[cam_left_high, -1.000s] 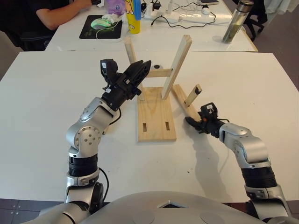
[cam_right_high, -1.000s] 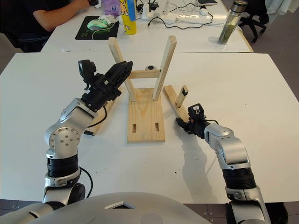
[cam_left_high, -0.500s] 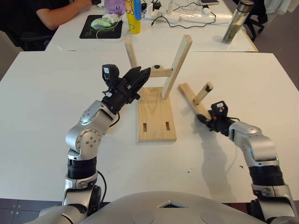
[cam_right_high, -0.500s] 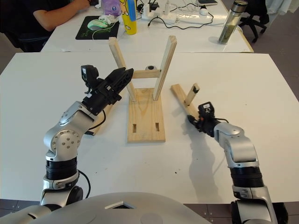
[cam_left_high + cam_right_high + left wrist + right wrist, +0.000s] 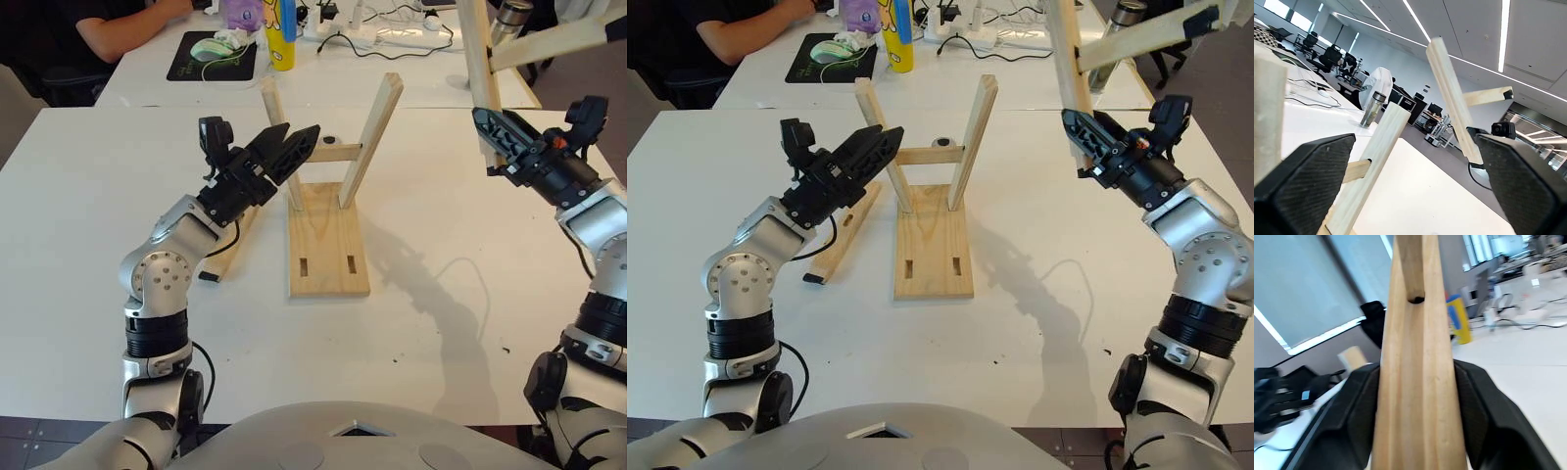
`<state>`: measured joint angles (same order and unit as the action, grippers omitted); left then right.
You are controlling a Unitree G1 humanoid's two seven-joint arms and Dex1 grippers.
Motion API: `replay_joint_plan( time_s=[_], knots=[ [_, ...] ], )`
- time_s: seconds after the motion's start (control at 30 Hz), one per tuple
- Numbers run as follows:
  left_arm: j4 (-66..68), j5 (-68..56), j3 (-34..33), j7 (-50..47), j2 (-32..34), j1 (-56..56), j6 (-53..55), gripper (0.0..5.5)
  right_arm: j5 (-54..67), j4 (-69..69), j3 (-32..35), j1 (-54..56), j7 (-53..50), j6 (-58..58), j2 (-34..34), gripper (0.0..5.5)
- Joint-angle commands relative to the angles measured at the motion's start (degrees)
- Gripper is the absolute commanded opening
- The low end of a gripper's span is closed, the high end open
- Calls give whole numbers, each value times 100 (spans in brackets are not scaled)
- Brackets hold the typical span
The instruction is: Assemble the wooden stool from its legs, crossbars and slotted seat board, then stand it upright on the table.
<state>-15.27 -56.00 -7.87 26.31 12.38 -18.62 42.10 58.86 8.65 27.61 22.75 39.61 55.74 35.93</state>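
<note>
The slotted seat board [image 5: 328,257] lies flat mid-table. Two legs [image 5: 372,137] [image 5: 274,106] stand up from its far end, joined by a crossbar [image 5: 338,152]. My left gripper [image 5: 291,145] is open, its fingers [image 5: 1308,181] spread wide beside the left standing leg. High over the table's right side, my right gripper [image 5: 495,135] is shut on another leg [image 5: 478,49], which carries its own crossbar [image 5: 549,41] sticking out to the right. In the right wrist view this leg [image 5: 1418,357] runs up between the fingers [image 5: 1352,416]. A loose leg [image 5: 844,230] lies left of the board.
A small black round object [image 5: 330,140] sits on the table behind the standing crossbar. The back table holds a yellow bottle [image 5: 282,34], a mouse pad [image 5: 211,57], cables and a metal bottle [image 5: 507,15]; a person sits at its far left.
My right gripper has lifted the leg with its crossbar off the table, up and to the right. My left gripper has stayed by the left standing leg, shifting only slightly.
</note>
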Motion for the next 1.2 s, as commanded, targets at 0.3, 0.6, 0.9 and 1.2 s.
replay_joint_plan(
  time_s=[0.3,0.6,0.9,1.2],
  knots=[
    [233,-2150,-361,717,858,-944,1425,518,695,458,-1229,12,1839,1000,1203,206],
    [468,-2076,-202,887,1006,-1118,1614,518,602,554,-1572,-195,2382,945,1314,206],
    [438,-1965,-17,1242,1248,-1118,1819,499,412,464,-1814,-43,2703,884,1444,206],
    [429,-1855,98,1513,1359,-1110,1904,378,316,537,-1962,-168,2818,810,1475,206]
  ],
)
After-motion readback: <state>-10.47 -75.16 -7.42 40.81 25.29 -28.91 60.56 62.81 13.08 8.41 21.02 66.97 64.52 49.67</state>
